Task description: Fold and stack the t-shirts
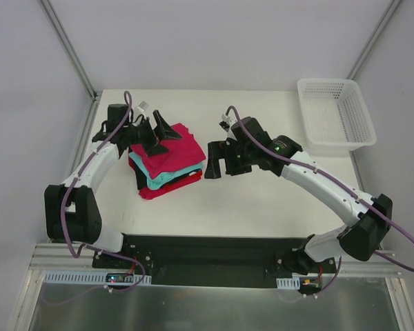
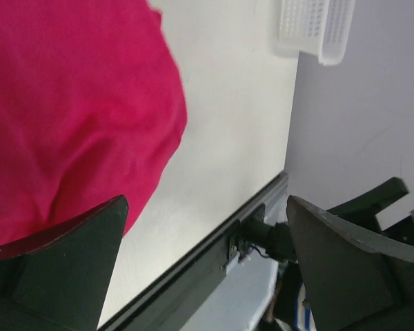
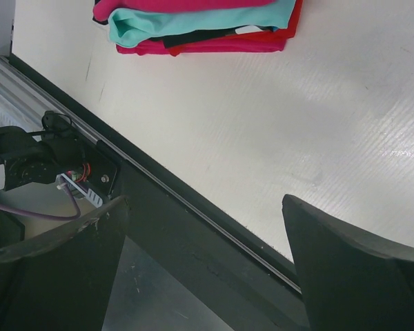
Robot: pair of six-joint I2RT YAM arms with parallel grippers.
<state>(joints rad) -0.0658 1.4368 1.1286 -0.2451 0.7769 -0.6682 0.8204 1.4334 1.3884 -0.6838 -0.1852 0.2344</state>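
Note:
The t-shirts lie folded in one stack [image 1: 167,164] left of the table's middle. A magenta-pink one [image 1: 176,148] is on top, with teal [image 1: 159,179], dark [image 1: 185,181] and red [image 1: 154,193] layers under it. My left gripper [image 1: 162,136] hovers open over the stack's far side, nothing between its fingers. In the left wrist view the pink t-shirt [image 2: 69,103] fills the upper left, behind the open gripper [image 2: 205,201]. My right gripper [image 1: 219,169] stands open just right of the stack. The right wrist view shows the stack [image 3: 200,27] at the top, well away from the gripper [image 3: 203,200].
A white plastic mesh basket [image 1: 334,114] sits at the table's far right corner, also seen as the basket [image 2: 314,27] in the left wrist view. The white table [image 1: 262,200] ends at a black rail [image 1: 207,252] along the near edge. Frame posts rise at both far corners.

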